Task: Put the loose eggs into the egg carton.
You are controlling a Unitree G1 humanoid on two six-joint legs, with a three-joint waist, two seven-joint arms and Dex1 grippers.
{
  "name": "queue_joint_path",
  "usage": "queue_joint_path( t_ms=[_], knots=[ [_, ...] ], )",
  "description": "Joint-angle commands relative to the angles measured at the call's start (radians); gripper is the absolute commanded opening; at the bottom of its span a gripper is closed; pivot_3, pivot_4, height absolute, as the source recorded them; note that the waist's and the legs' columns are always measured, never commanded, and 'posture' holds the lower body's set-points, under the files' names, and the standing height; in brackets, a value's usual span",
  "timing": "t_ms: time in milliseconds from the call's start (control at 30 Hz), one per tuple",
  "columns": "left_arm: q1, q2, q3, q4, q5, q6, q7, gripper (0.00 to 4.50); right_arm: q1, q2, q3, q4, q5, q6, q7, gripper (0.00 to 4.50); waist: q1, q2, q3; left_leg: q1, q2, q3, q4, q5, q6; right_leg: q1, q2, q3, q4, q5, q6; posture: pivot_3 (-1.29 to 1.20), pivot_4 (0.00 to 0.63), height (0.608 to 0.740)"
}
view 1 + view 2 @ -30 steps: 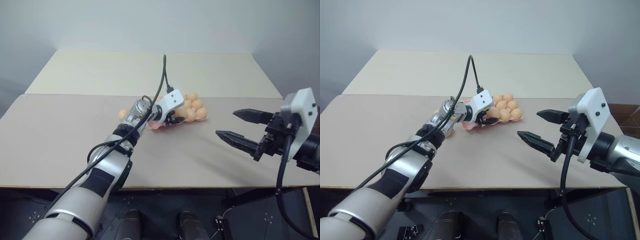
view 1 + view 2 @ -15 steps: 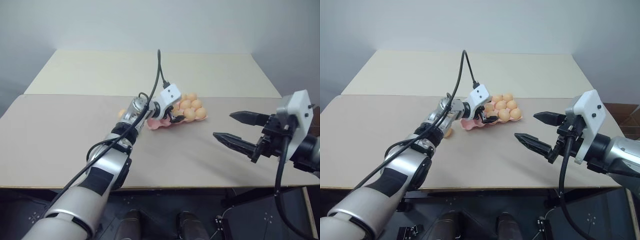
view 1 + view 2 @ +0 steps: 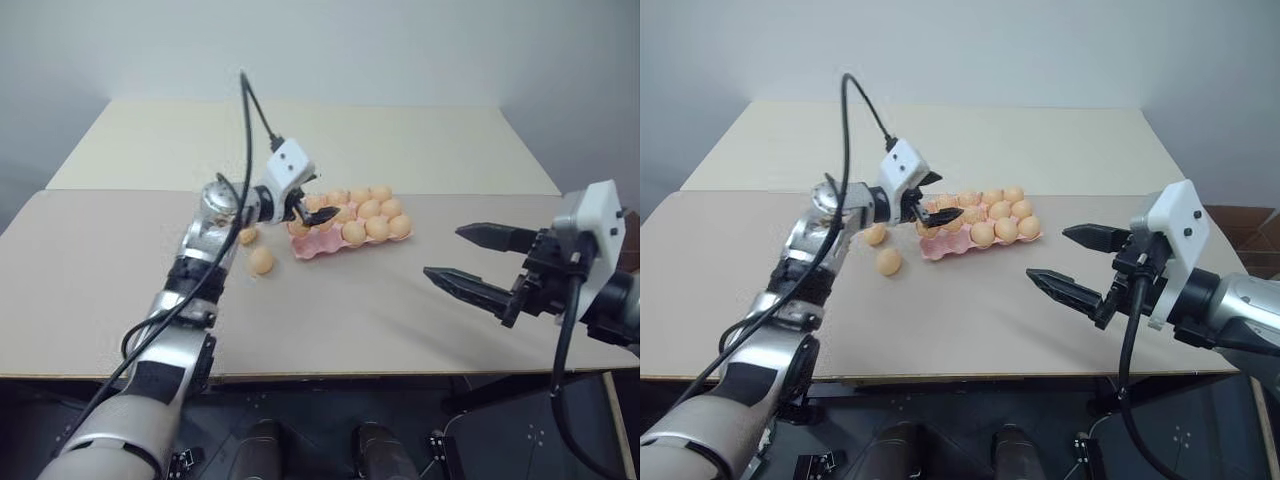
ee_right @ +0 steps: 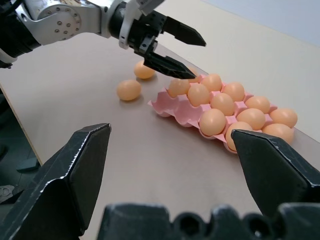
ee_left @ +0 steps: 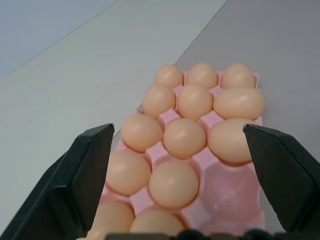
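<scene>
The pink egg carton (image 3: 309, 250) lies mid-table with eggs in several cups; two front cups at the left end are bare. Two loose eggs (image 3: 261, 260) (image 3: 248, 236) rest on the table just left of the carton, also seen as the nearer loose egg (image 4: 129, 90) and the farther loose egg (image 4: 144, 70). My left gripper (image 3: 943, 197) hovers open and empty above the carton's left end, pointing along its rows. My right gripper (image 3: 445, 252) is open and empty, held above the table well right of the carton.
The grey tabletop (image 3: 360, 320) has free room in front of the carton and to both sides. A cream surface (image 3: 400, 140) continues behind it. A black cable (image 3: 248, 95) arches up from the left wrist.
The left gripper opened, lifted and drew back leftward from the carton, leaving nothing between its fingers. The arm now uncovers both loose eggs. The right gripper stayed put.
</scene>
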Motion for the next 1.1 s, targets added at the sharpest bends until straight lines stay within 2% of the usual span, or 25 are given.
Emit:
queue_joint_path(
  t_ms=[33, 200, 567, 767, 900, 1100],
  knots=[
    [0.057, 0.049, 0.051, -0.239, -0.061, 0.124, 0.013, 4.49, -0.006, -0.003, -0.025, -0.017, 0.016, -0.034, 0.014, 4.50, -0.001, 0.000, 0.000, 0.000, 0.000, 0.000, 0.000, 0.000, 0.000, 0.000, 0.000, 0.000, 0.000, 0.000, 0.000, 0.00, 0.150, 0.740],
    [0.206, 0.142, 0.091, -0.482, -0.095, 0.256, 0.042, 4.49, -0.007, 0.001, -0.015, -0.014, 0.005, -0.044, 0.028, 4.50, -0.003, 0.000, 0.000, 0.002, 0.000, 0.000, 0.000, 0.000, 0.000, 0.002, 0.000, 0.000, 0.001, 0.000, 0.000, 0.00, 0.150, 0.740],
    [0.447, 0.270, 0.245, -0.879, -0.239, 0.561, 0.120, 4.49, -0.010, -0.012, -0.031, 0.012, 0.011, -0.054, 0.115, 4.50, -0.008, 0.000, 0.000, 0.005, 0.001, 0.000, 0.001, 0.000, 0.000, 0.003, 0.000, 0.000, 0.001, 0.000, 0.000, 0.00, 0.150, 0.740],
    [0.576, 0.292, 0.424, -1.020, -0.368, 0.683, 0.130, 4.49, 0.006, -0.007, -0.057, 0.028, 0.033, -0.048, 0.149, 4.50, -0.012, 0.000, 0.000, 0.006, 0.001, 0.001, 0.001, 0.000, 0.000, 0.004, 0.000, 0.000, 0.001, 0.000, 0.000, 0.00, 0.150, 0.740],
    [0.748, 0.368, 0.547, -1.068, -0.411, 0.663, 0.063, 4.49, 0.034, -0.026, -0.135, 0.095, 0.072, -0.036, 0.265, 4.50, -0.019, 0.000, 0.000, 0.006, 0.002, 0.002, 0.001, 0.000, 0.000, 0.004, 0.001, 0.002, 0.000, 0.000, -0.001, 0.00, 0.150, 0.740],
    [0.828, 0.410, 0.623, -1.110, -0.496, 0.709, 0.094, 4.49, 0.043, -0.082, -0.173, 0.160, 0.054, -0.029, 0.377, 4.50, -0.004, 0.000, 0.000, 0.008, 0.002, 0.002, 0.000, 0.000, 0.000, 0.006, 0.000, 0.000, 0.000, 0.000, -0.002, 0.00, 0.150, 0.740]
  ],
)
